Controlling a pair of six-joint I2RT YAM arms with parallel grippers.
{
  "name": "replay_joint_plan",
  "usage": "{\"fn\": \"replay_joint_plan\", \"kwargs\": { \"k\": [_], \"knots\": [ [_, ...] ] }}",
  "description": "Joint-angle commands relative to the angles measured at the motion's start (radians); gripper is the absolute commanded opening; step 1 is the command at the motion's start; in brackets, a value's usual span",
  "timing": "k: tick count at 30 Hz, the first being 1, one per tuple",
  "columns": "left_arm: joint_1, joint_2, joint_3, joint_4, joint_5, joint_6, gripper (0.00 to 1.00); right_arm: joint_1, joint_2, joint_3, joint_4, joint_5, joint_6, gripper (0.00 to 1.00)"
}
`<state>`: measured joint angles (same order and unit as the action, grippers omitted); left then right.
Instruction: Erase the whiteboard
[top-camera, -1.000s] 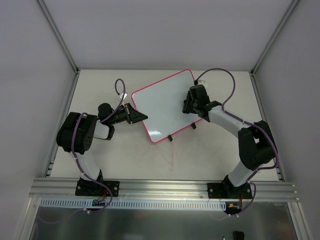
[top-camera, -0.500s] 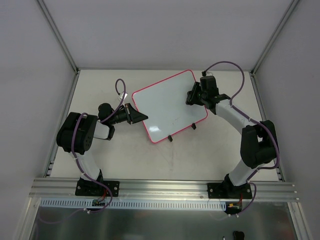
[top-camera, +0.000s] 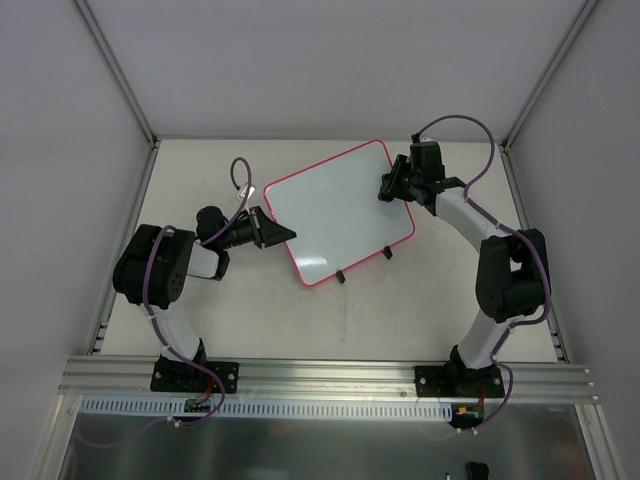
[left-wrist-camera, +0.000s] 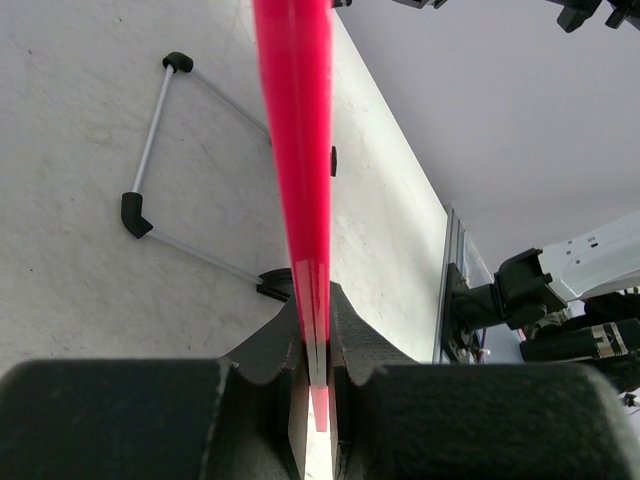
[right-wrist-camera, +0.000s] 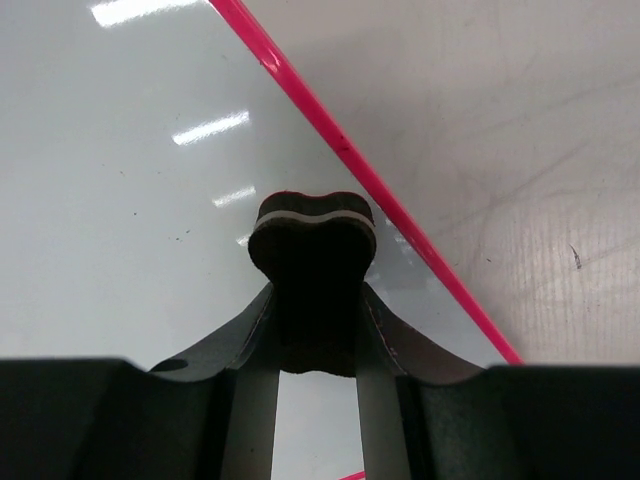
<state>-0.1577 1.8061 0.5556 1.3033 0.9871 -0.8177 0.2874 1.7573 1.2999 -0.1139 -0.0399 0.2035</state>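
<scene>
The whiteboard (top-camera: 335, 215), white with a thin pink-red frame, lies tilted mid-table with two black clips (top-camera: 340, 276) on its near edge. My left gripper (top-camera: 275, 232) is shut on the board's left edge. In the left wrist view the pink frame (left-wrist-camera: 295, 150) runs edge-on between the fingers of that gripper (left-wrist-camera: 318, 350). My right gripper (top-camera: 388, 188) is over the board's far right edge, shut on a black felt eraser (right-wrist-camera: 312, 240). The eraser rests on the white surface (right-wrist-camera: 120, 150), beside the pink frame (right-wrist-camera: 400, 215). The surface shows only tiny specks.
A wire stand with black tips (left-wrist-camera: 150, 180) shows under the board in the left wrist view. White walls and aluminium posts (top-camera: 120, 80) enclose the table on three sides. A metal rail (top-camera: 320, 375) with both arm bases runs along the near edge.
My right gripper has slid the eraser from the board's lower right part to its far right edge near the top corner. The left gripper and the board have stayed put.
</scene>
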Motion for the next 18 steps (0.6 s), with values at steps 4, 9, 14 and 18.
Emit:
{"fn": "replay_joint_plan", "kwargs": {
  "k": [4,9,14,18],
  "knots": [
    [-0.006,-0.024,-0.002,0.378,0.015,0.061,0.00,0.002,-0.004,-0.016,-0.007,-0.052,-0.021,0.00],
    [-0.006,-0.025,-0.002,0.378,0.015,0.061,0.00,0.038,-0.059,-0.117,0.052,-0.046,-0.026,0.00],
    [-0.006,-0.024,0.000,0.378,0.013,0.060,0.00,0.102,-0.110,-0.215,0.095,-0.026,-0.024,0.00],
    [-0.009,-0.021,0.001,0.378,0.010,0.058,0.00,0.166,-0.122,-0.263,0.108,-0.005,-0.024,0.00]
  ]
}}
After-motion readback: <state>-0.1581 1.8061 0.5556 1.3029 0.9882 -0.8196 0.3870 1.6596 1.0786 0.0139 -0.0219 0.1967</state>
